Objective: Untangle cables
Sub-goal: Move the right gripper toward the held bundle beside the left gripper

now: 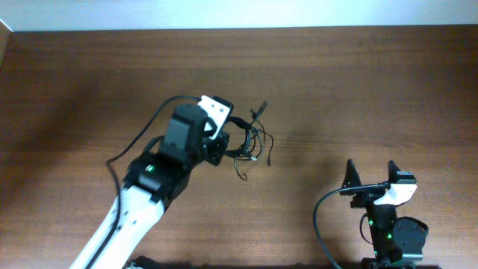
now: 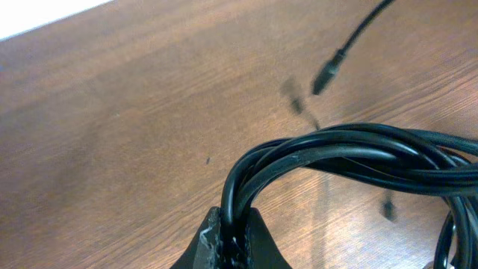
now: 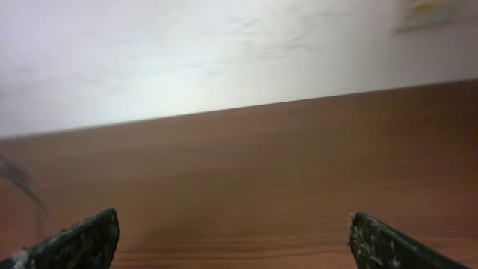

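The left gripper [image 2: 235, 237] was pinching the cables [image 2: 336, 149]. In the left wrist view several black strands sat bunched between its jaws, which were pressed together on them. From there the strands arched up and ran off to the right. Overhead, the bundle lay near the middle of the table [image 1: 89, 82], touching the left gripper's tip and spreading out to that tip's right. The right gripper [image 1: 371, 175] stood well apart from it near the front right edge, jaws spread wide with nothing between them. Its fingers [image 3: 82, 239] showed only as two dark tips at the bottom corners of the right wrist view.

The left wrist view cut the strands off at the right edge, so where they led could not be seen there. The left gripper's fingers were mostly out of frame below. One plug [image 2: 325, 77] hung above the wood, blurred, with its cord leaving at the top. Overhead, the knot was too small and dark to tell which strand crossed which, or to count them. The right wrist view showed wood, a pale wall [image 3: 187, 60] and a blurred bit of cable at the left edge.

The cables were thin, black and glossy. They lay close together at the grip, with loose loops and a few stray ends sticking out up and down from the tangle.
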Controlling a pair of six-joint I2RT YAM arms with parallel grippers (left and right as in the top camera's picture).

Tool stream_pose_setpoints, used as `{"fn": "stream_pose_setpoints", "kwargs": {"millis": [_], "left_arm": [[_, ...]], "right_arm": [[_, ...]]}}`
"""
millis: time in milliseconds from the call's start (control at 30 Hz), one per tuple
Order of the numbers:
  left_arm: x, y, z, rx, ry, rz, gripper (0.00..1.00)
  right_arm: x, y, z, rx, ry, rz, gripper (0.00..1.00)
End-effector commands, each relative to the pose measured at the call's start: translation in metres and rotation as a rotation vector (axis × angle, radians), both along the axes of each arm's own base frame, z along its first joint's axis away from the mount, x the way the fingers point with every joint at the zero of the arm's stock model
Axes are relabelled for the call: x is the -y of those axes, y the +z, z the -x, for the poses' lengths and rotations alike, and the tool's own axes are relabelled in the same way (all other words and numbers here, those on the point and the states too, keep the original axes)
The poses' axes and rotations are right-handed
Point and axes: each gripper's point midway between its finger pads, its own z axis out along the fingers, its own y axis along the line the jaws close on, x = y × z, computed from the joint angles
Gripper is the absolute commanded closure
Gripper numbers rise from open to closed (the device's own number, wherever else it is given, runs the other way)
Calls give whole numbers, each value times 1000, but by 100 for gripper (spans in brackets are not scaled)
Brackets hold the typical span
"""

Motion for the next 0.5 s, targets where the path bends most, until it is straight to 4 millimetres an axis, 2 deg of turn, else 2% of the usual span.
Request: {"fn": "stream_pose_setpoints", "kwargs": {"millis": [0,67,133,200,333,400,467], "left_arm": [[-5,20,8,17,42,61,100],[-7,13,10,-12,59,53,100],[-9,9,9,-48,128,99,100],[-9,6,8,-75,169,134,100],[-10,2,10,-167,341,295,100],[-8,-3,10,-229,439,389,100],[-8,-7,9,-249,463,400,100]], "right_arm": [[-71,4,17,-136,376,-633,2],[-105,5,40,-281,586,-805,2],[-99,8,35,-250,548,-816,2],[-106,24,41,-212,619,-790,0],[-112,56,50,-237,666,-875,13],[-117,61,49,-304,685,-930,19],[-124,67,50,-320,747,-933,23]]}}
